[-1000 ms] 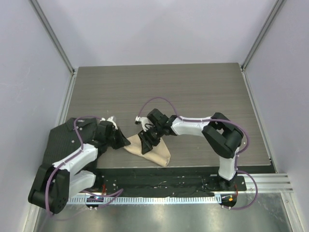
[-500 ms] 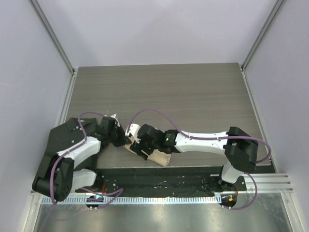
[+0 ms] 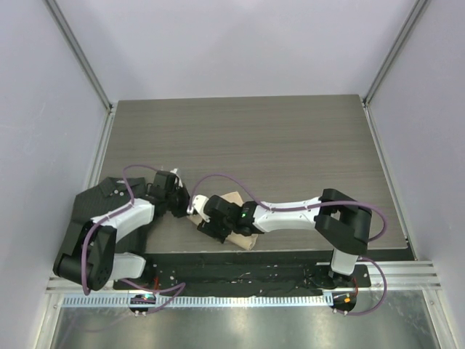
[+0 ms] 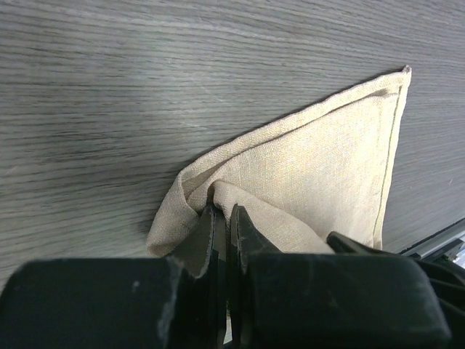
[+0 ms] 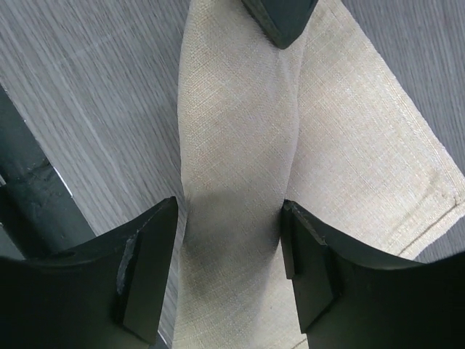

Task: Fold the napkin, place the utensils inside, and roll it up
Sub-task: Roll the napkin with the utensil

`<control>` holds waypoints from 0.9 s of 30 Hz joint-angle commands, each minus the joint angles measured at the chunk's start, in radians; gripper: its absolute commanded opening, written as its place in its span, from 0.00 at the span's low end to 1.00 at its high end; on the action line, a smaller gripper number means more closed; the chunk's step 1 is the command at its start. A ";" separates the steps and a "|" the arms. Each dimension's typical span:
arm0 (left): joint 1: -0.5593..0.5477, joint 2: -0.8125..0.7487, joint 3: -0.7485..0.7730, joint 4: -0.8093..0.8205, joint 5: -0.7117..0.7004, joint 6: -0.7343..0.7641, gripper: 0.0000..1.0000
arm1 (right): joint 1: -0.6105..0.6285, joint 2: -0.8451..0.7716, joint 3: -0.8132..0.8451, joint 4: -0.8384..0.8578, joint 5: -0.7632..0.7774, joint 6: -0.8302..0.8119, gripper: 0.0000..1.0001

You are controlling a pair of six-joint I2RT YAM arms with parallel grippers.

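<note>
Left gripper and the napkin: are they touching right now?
Touching. The left wrist view shows the left gripper shut on a bunched fold of the napkin, with the cloth pinched between its fingertips.

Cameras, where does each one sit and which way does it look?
Top view: high above and behind the arms, looking down at the table; left arm and right arm show.
Left wrist: on the left arm, looking low along the left tool, shut on the napkin fold.
Right wrist: on the right arm, looking down through the right tool, open astride the napkin.
Shared: both wrist views show the same napkin on the table.
</note>
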 commanded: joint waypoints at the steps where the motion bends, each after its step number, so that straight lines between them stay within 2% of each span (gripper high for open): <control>1: 0.002 0.036 0.002 -0.015 -0.020 0.022 0.00 | 0.009 0.028 0.004 0.053 -0.011 -0.010 0.64; 5: 0.002 0.044 0.007 -0.001 -0.005 0.022 0.00 | 0.006 0.065 0.021 0.020 -0.013 0.014 0.53; 6: 0.002 0.037 0.007 0.003 0.000 0.022 0.00 | 0.001 0.074 0.024 0.013 -0.031 0.031 0.46; 8: 0.002 0.025 0.007 0.015 -0.003 0.019 0.16 | -0.019 0.074 0.016 0.004 -0.071 0.048 0.41; 9: 0.002 -0.002 0.007 0.016 -0.012 0.017 0.23 | -0.028 0.073 0.010 0.005 -0.111 0.054 0.35; 10: 0.002 -0.016 0.007 0.012 -0.037 0.017 0.41 | -0.052 0.068 0.005 0.007 -0.178 0.082 0.32; 13: 0.002 -0.097 0.005 -0.009 -0.103 0.016 0.63 | -0.095 0.053 -0.021 0.022 -0.317 0.117 0.25; 14: 0.002 -0.114 0.005 -0.020 -0.117 0.016 0.66 | -0.109 0.050 -0.033 0.028 -0.350 0.126 0.24; 16: 0.003 -0.165 0.004 -0.037 -0.153 0.019 0.71 | -0.132 0.042 -0.047 0.051 -0.454 0.149 0.22; 20: 0.003 -0.237 -0.018 -0.058 -0.200 0.016 0.72 | -0.221 0.056 -0.068 0.091 -0.638 0.204 0.21; 27: 0.003 -0.320 -0.096 0.022 -0.135 0.013 0.71 | -0.322 0.137 -0.054 0.132 -0.867 0.266 0.20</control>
